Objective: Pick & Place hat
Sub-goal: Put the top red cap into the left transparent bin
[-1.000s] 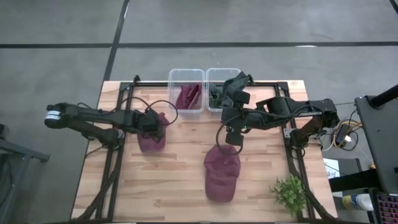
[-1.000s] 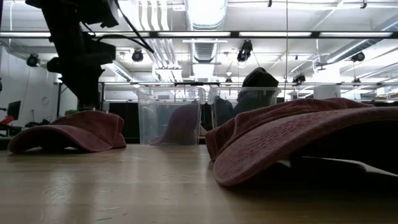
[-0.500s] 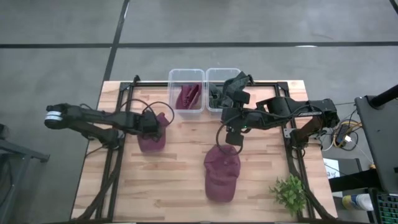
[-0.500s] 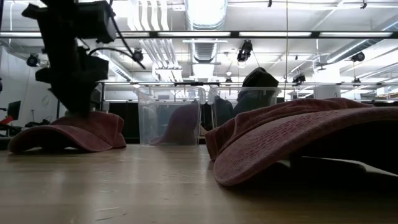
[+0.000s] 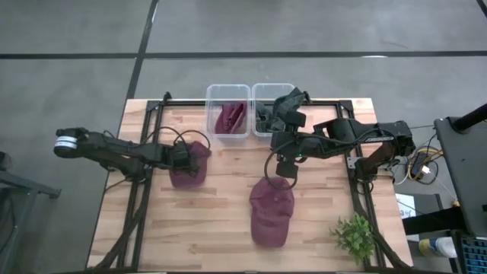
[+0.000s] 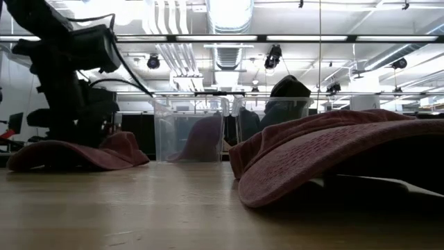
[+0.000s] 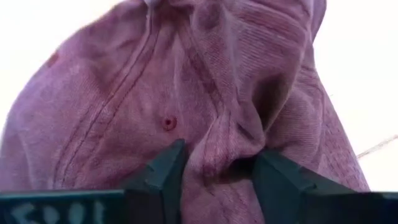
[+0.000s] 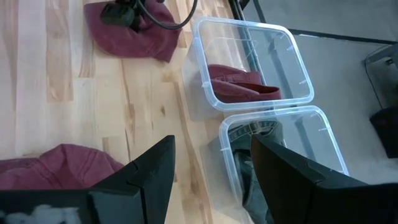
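On the left side of the wooden table, the left gripper presses down on a maroon hat, its fingers closing on a bunched fold of the crown (the fabric puckers between them). Behind stand two clear bins: the left bin holds another maroon hat, the right bin dark clothing. The right gripper hovers with fingers spread and empty, over the back edge of a third maroon hat at centre. A small green plant sits at far right.
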Controlling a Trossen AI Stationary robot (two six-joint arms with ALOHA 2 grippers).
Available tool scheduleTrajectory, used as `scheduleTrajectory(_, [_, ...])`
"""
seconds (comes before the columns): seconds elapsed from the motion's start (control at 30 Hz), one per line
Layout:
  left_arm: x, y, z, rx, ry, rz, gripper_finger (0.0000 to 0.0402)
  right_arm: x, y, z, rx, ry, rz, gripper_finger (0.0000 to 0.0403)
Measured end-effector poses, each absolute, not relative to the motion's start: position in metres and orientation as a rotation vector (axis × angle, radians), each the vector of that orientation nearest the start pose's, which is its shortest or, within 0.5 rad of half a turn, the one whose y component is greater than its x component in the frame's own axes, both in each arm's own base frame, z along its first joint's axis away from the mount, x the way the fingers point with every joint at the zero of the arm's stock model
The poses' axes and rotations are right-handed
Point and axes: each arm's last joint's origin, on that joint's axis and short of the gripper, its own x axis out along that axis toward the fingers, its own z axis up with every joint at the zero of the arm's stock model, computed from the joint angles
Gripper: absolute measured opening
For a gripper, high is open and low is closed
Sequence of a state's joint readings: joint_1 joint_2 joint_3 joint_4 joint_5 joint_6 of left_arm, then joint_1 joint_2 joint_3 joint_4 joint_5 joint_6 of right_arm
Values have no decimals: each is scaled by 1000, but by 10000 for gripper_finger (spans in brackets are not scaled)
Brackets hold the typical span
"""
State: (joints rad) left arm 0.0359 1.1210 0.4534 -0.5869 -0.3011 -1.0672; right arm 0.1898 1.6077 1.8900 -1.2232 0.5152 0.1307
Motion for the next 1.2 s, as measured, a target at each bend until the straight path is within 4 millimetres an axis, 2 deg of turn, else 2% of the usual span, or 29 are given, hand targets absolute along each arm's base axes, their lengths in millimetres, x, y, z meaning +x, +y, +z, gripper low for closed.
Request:
scheduleTrajectory(0.1, [162,14,143,-772,952,924,129,300,43,418,-207,863,-356,203])
scheduleTrajectory(0.3, [163,14,143,-756,949,908,14,300,43,418,-207,863,-357,203])
scheduleTrajectory(0.47, [168,14,151,-735,944,887,4,300,43,418,-205,863,-357,203])
scheduleTrajectory(0.67, [175,15,179,-678,940,832,2,300,43,418,-205,863,-358,203])
scheduleTrajectory(1.07, [169,8,257,-577,1071,838,1,300,43,418,-215,866,-353,203])
scheduleTrajectory(1.2, [159,4,288,-553,1111,875,0,300,43,418,-227,871,-348,203])
